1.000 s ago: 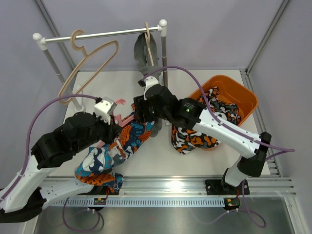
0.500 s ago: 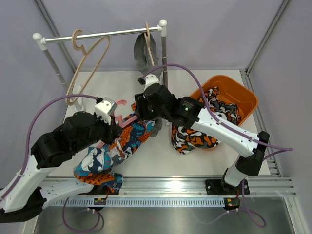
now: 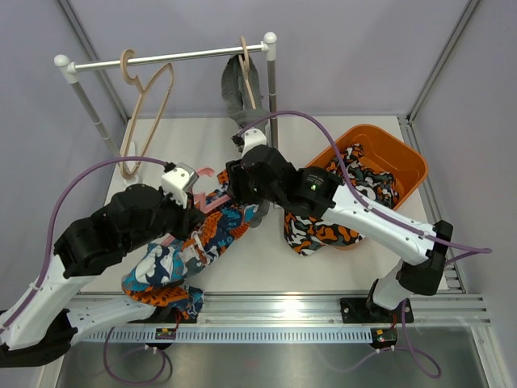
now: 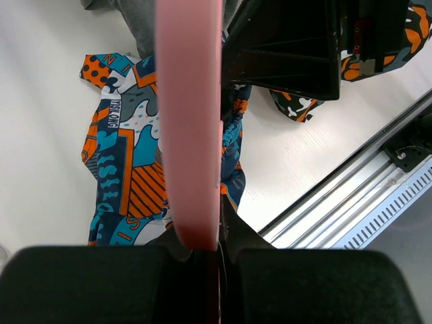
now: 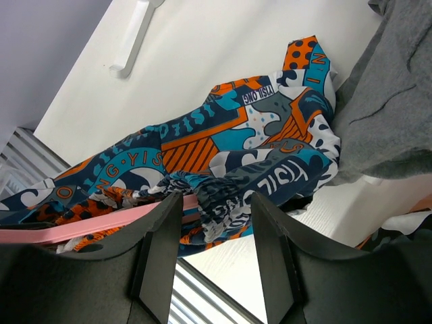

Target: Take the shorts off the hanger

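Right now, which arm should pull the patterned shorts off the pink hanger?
Right: the right gripper, open, straddles the waistband of the patterned shorts; the left gripper is shut on the pink hanger.

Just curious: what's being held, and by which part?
Left end effector clamps the pink hanger by its bar; right end effector stands open at the patterned shorts.

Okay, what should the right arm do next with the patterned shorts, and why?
Probably close the right gripper on the patterned shorts: its open jaws straddle their bunched edge right at the pink hanger, which the left gripper clamps, so a grip there should let it pull them off.
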